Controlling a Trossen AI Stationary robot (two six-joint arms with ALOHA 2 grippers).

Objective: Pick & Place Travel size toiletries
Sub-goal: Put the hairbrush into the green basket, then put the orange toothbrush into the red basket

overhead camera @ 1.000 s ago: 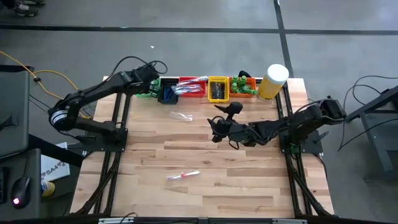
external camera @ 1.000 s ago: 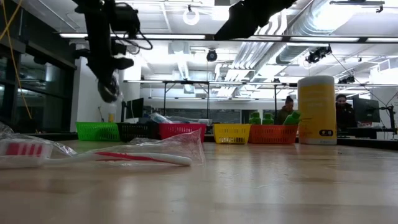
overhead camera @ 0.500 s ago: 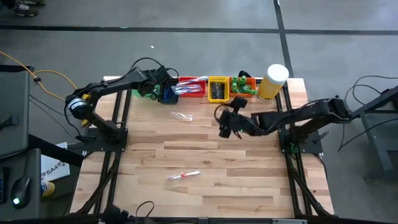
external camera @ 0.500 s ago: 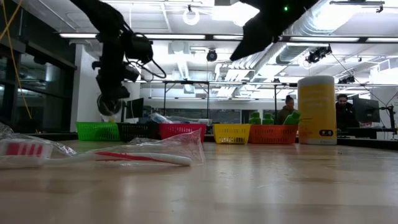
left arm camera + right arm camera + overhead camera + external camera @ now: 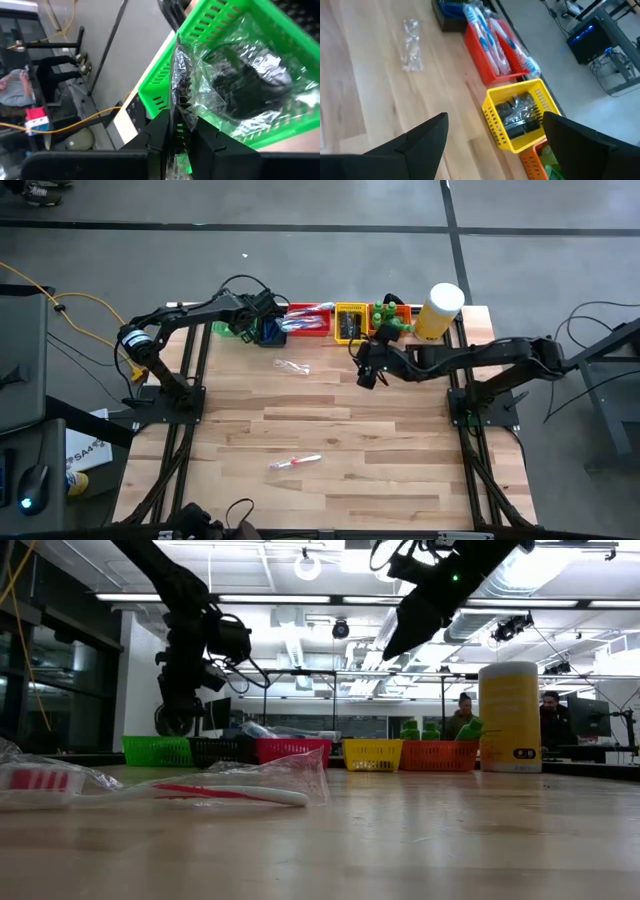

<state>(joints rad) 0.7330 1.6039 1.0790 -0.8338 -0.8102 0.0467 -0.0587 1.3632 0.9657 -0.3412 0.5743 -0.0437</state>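
Left gripper (image 5: 175, 131) is over the green bin (image 5: 260, 30), fingers pinching a clear wrapper (image 5: 235, 85) whose bulk lies in the bin. Release fully, then lift straight. Right gripper (image 5: 368, 366), fingers open and empty, hovers near the yellow bin (image 5: 350, 323).

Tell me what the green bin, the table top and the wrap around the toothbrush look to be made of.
Green bin: likely moulded plastic, glossy, with slotted walls. Table top: wood, pale planks with visible grain and seams, a slightly glossy finish. Wrap around the toothbrush: thin clear plastic film, crinkled and catching the light.
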